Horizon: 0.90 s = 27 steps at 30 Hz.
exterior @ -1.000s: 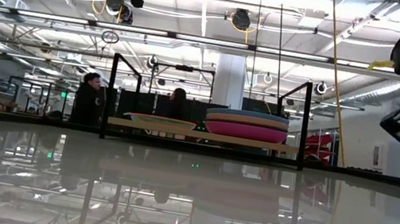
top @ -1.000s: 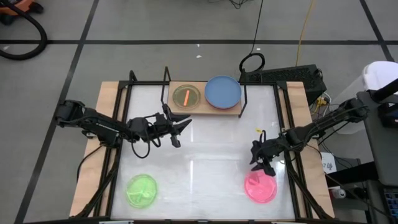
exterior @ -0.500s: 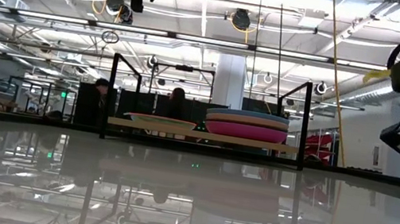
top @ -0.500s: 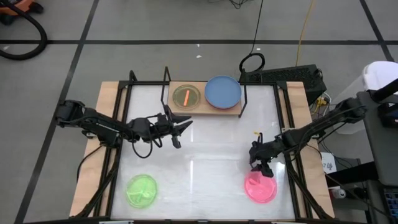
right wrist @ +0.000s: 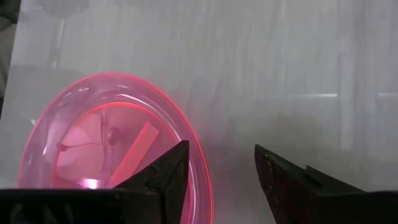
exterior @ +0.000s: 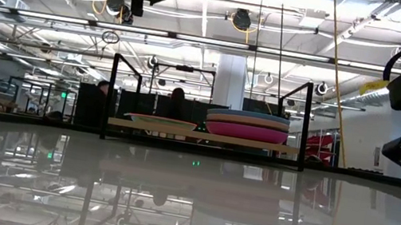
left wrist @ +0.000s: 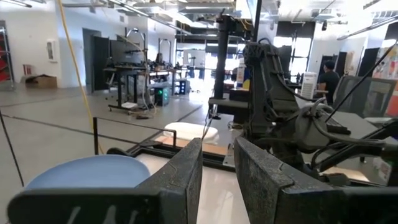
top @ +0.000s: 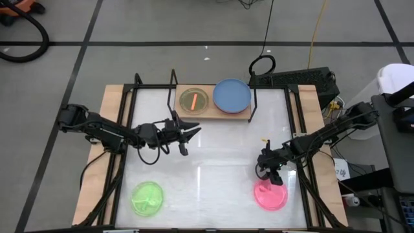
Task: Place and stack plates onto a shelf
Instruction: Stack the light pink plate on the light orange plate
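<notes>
The light-wood shelf (top: pixel 213 111) stands at the table's far edge. On it lie a yellowish-green plate (top: pixel 193 99) and a stack topped by a blue plate (top: pixel 231 95). In the low view the stack (exterior: pixel 247 125) shows magenta at the bottom. A lime green plate (top: pixel 147 197) lies flat at the near left, and a hot pink plate (top: pixel 270 195) at the near right. My left gripper (top: pixel 191 131) is open and empty in front of the shelf. My right gripper (right wrist: pixel 221 165) is open just above the pink plate's far rim (right wrist: pixel 196 158).
The shelf's thin black uprights (exterior: pixel 110 94) (exterior: pixel 306 125) stand at its ends. Black frame rails run along the table's left and right sides (top: pixel 123 149). Bare white tabletop (top: pixel 207 175) lies between the two near plates.
My right gripper has gone down a little toward the hot pink plate and slightly toward the table's left. The plates have kept still.
</notes>
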Tool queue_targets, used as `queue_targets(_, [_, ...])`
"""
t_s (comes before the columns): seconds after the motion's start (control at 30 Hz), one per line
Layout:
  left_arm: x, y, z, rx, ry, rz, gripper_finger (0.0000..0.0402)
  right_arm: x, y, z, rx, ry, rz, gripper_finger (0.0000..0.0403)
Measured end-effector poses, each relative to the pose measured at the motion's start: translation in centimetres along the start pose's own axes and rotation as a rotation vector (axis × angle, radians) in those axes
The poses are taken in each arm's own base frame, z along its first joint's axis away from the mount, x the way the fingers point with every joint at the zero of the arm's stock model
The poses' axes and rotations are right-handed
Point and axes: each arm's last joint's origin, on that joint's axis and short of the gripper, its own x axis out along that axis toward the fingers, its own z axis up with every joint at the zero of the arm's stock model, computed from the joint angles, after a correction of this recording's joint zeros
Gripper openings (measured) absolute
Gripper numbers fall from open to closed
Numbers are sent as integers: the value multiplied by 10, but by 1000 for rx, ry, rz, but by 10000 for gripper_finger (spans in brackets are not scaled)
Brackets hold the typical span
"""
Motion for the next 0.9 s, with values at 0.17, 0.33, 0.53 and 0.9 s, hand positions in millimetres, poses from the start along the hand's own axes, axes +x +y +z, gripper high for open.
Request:
queue_targets(0.17, [-1, -3, -2, -1, 21, -11, 99, 0, 0, 0, 20, 1, 4, 164])
queue_targets(0.33, [-2, -3, -10, 14, 96, -12, 99, 1, 4, -2, 13, 15, 19, 164])
queue_targets(0.53, [-3, -3, -18, -19, 174, -6, 99, 2, 9, -6, 4, 31, 30, 164])
queue_targets(0.9, [-4, -4, -22, -69, 216, -3, 99, 2, 10, -7, 8, 39, 25, 105])
